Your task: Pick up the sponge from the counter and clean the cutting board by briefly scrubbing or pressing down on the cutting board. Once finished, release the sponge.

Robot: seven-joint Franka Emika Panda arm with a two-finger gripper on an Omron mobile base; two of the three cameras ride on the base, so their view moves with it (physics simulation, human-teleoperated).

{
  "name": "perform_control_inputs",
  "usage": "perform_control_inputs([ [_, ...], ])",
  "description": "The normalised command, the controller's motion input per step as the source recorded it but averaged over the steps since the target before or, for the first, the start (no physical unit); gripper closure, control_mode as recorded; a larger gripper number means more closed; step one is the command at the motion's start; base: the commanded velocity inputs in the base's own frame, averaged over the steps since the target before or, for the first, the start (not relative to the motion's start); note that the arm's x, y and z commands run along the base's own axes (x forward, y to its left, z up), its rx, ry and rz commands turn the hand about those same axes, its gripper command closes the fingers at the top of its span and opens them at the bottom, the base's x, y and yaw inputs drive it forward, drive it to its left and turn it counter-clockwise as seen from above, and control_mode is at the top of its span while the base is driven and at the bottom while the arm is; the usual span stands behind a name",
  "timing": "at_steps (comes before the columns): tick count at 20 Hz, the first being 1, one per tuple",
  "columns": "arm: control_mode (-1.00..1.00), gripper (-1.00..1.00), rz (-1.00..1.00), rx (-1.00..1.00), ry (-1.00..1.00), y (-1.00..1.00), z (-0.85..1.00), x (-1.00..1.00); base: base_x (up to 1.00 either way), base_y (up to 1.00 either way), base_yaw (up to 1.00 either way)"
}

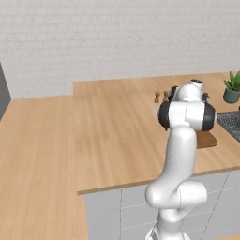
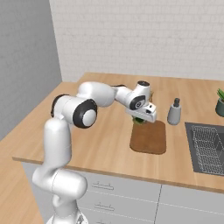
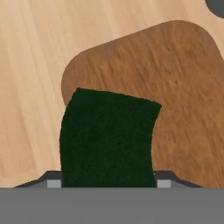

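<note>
Sponge (image 3: pixel 107 138) sitting clamped between closed jaws, hovering over cutting board (image 3: pixel 175 96); pressing down squarely near its middle is advisable.

Claw (image 2: pixel 141 120) with sponge (image 2: pixel 139 120) over cutting board (image 2: pixel 149 139)

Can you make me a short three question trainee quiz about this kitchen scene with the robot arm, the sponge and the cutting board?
1. True or false: the gripper holds the dark green rectangular sponge.
2. Over what does the sponge hang? A) reddish-brown wooden cutting board B) dark grey sink panel C) floor
3. Fill in: the grey soap bottle stands on the light tan wood-plank ____.

Key: 1 true; 2 A; 3 counter.
</note>
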Motion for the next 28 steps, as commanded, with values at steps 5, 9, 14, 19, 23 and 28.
perform_control_inputs([
  [5, -1.0, 1.0, -0.06, -0.01, 0.0, 0.18, -0.24, 0.4, 0.0, 0.0, 0.0],
  [9, -1.0, 1.0, -0.04, 0.0, 0.0, -0.02, -0.43, 0.16, 0.0, 0.0, 0.0],
  [14, -1.0, 1.0, -0.02, 0.0, 0.13, 0.0, -0.51, 0.13, 0.0, 0.0, 0.0],
  [19, -1.0, 1.0, 0.0, 0.0, 0.15, 0.0, -0.58, 0.03, 0.0, 0.0, 0.0],
  [23, -1.0, 1.0, 0.0, 0.0, 0.19, -0.07, -0.58, 0.0, 0.0, 0.0, 0.0],
  [28, -1.0, 1.0, 0.0, 0.0, 0.23, -0.22, -0.52, -0.21, 0.0, 0.0, 0.0],
])
